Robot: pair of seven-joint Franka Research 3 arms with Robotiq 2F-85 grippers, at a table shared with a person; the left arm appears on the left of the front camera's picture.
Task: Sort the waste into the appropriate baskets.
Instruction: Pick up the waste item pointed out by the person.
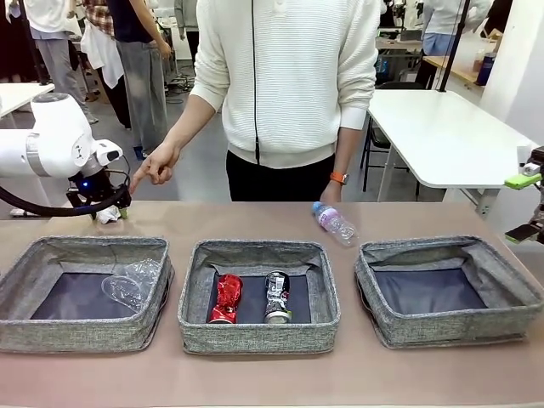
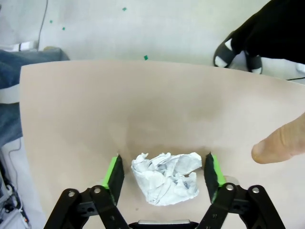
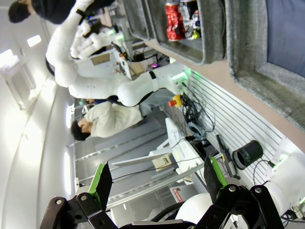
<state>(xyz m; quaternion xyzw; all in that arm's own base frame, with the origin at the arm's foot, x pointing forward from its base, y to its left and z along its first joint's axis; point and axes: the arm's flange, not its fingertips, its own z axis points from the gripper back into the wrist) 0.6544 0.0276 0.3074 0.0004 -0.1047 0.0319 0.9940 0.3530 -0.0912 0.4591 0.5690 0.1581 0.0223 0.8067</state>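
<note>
The white paper ball (image 2: 167,177) sits between the fingers of the closing left pincer (image 2: 163,164)
It lies on the worktop (image 2: 143,95) at far left, behind the left basket (image 1: 34,331), with both green pads just clear of it. A person's fingertip (image 2: 281,143) points beside it. The right pincer (image 3: 156,169) is released.

The right hand (image 1: 525,206) is cropped by the front view's right edge; the white paper ball (image 1: 106,216) lies largely hidden beneath the left hand (image 1: 110,212); a person's fingertip (image 2: 280,144) is cut off at the left wrist view's margin.
</note>
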